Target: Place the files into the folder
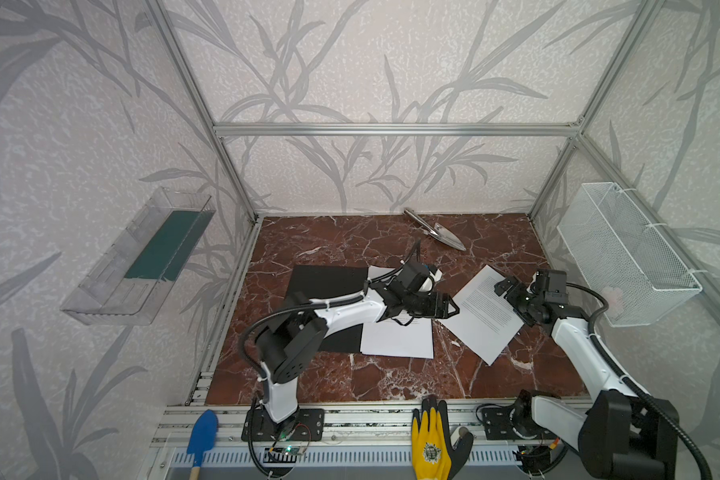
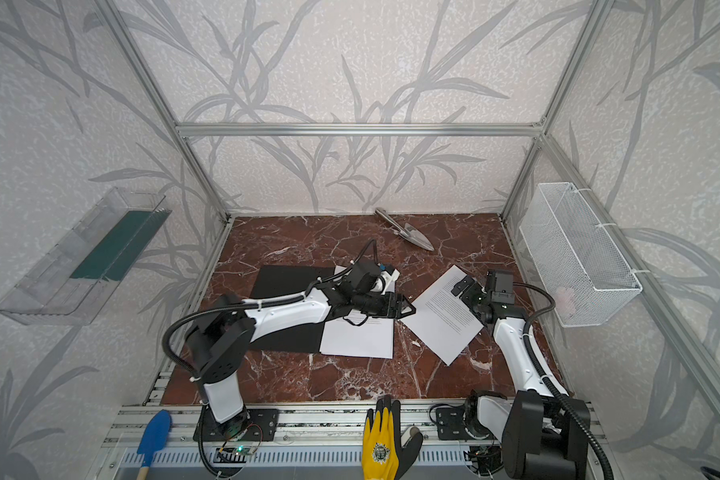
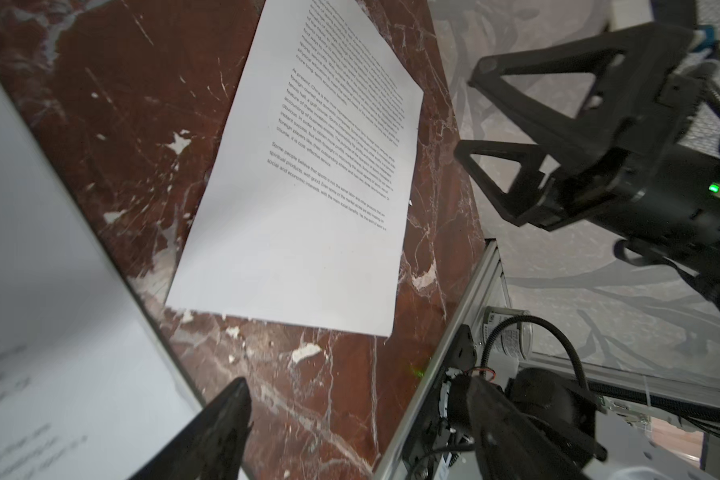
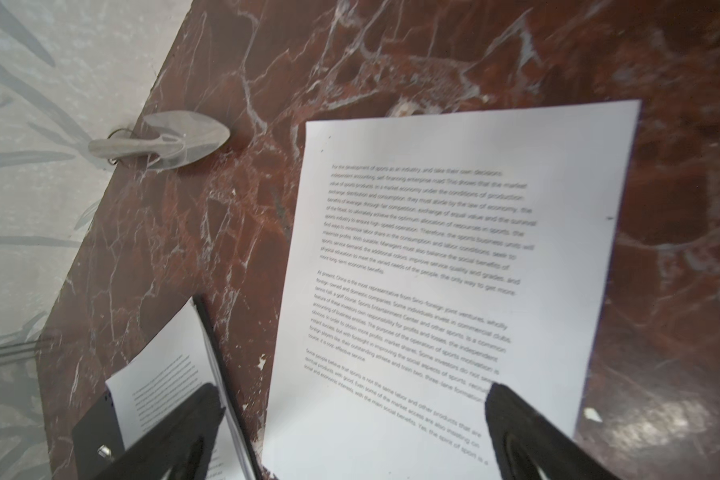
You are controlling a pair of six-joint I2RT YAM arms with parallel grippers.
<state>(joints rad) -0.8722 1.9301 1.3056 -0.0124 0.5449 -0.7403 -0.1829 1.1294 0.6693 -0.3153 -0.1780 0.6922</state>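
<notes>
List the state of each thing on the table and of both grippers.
folder: flat on table, partly under sheets
sheets on folder: lying flat
loose sheet: flat on table, skewed, outside folder
left gripper: open, empty
right gripper: open, empty, above loose sheet
trowel: lying by back wall

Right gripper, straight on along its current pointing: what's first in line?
Most likely the loose white printed paper sheet lying flat on the red marble tabletop: the open right gripper points down onto it. Its height above the sheet is unclear.
</notes>
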